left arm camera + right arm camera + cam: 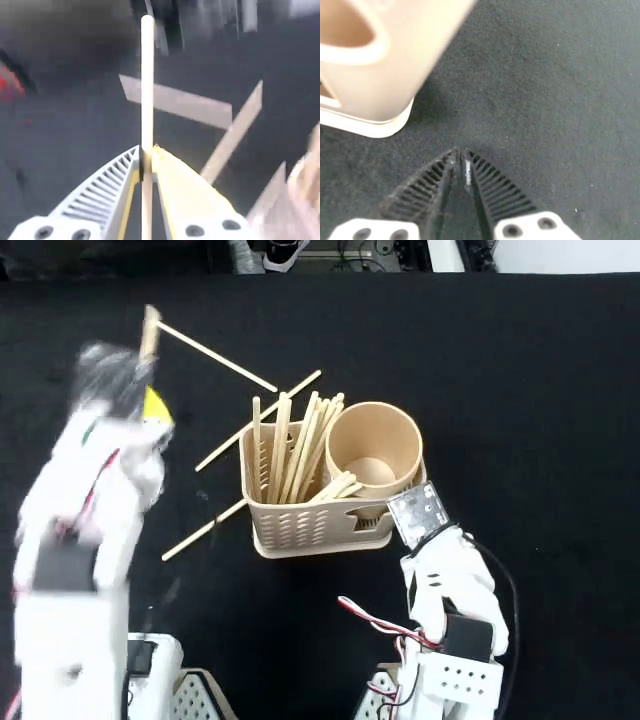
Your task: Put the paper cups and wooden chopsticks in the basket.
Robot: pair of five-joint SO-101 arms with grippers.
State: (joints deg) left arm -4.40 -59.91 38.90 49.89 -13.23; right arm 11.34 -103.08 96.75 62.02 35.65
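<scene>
A beige slotted basket (310, 525) stands mid-table, holding several wooden chopsticks (295, 445) and a paper cup (374, 450). My left gripper (146, 152) is shut on one chopstick (147, 85), which pokes up past the arm (150, 332) at the table's far left. Three loose chopsticks lie on the black cloth left of the basket: one far (215, 356), one leaning by the basket's corner (255, 422), one nearer (203, 530). My right gripper (460, 157) is shut and empty just above the cloth beside the basket's near right corner (375, 125).
Black cloth covers the table (530, 420), with open room to the right of the basket. The arm bases and wires (375, 625) sit along the near edge.
</scene>
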